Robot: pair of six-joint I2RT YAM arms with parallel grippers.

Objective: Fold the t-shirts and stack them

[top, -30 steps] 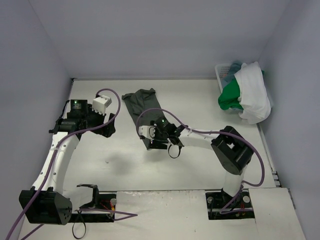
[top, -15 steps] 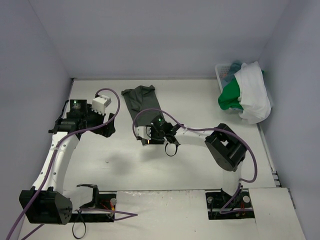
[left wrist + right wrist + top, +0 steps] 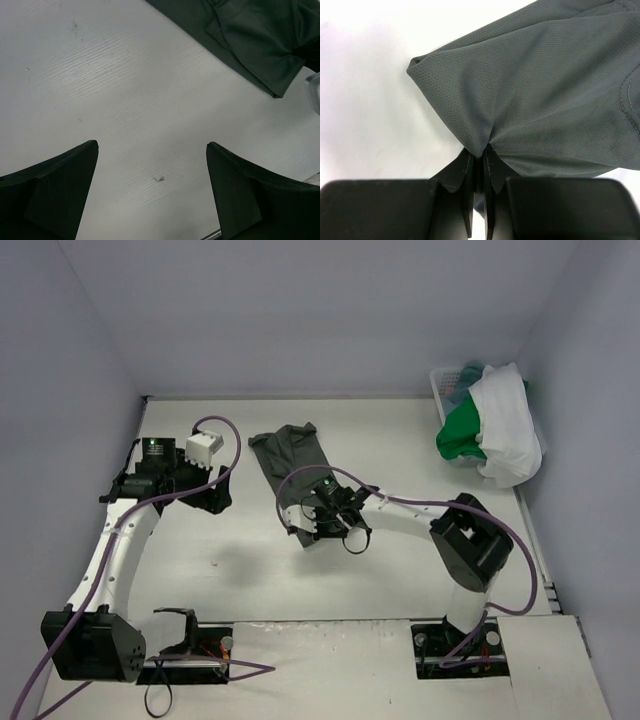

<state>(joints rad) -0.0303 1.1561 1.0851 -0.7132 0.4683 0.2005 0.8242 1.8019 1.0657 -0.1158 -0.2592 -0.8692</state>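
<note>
R gripper [image 3: 479, 154]: jaws almost together, pinching a fold of the dark grey-green tee [image 3: 545, 85]. Cloth puckers to a point right where the tips meet, w/ creases fanning out from the pinch. A corner of the fabric sticks out just left of the grip. From the top cam, the pinch is at the tee's near end. The rest of the tee lies on the table [image 3: 400, 450] as a long strip running from the grip toward the back wall, w/ the far end rumpled.

L gripper [image 3: 152, 145]: jaws wide, nothing btwn them. It hovers over bare tabletop left of the dark tee, apart from it, no contact. In its wrist cam, the tee's edge and a hemmed flap lie ahead of the fingers, upper right. A tiny speck sits on the table btwn the fingers.

Other tees are well to the right of the dark tee, in the back-right corner, heaped on a white lattice basket [image 3: 440, 385], not folded. The white tee [image 3: 505, 430] drapes over the basket's front. The bright green tee [image 3: 458, 440] hangs on the side nearer the dark tee, touching the white one. A bit of the teal-blue tee [image 3: 468, 377] shows at the basket's top, behind the green.
</note>
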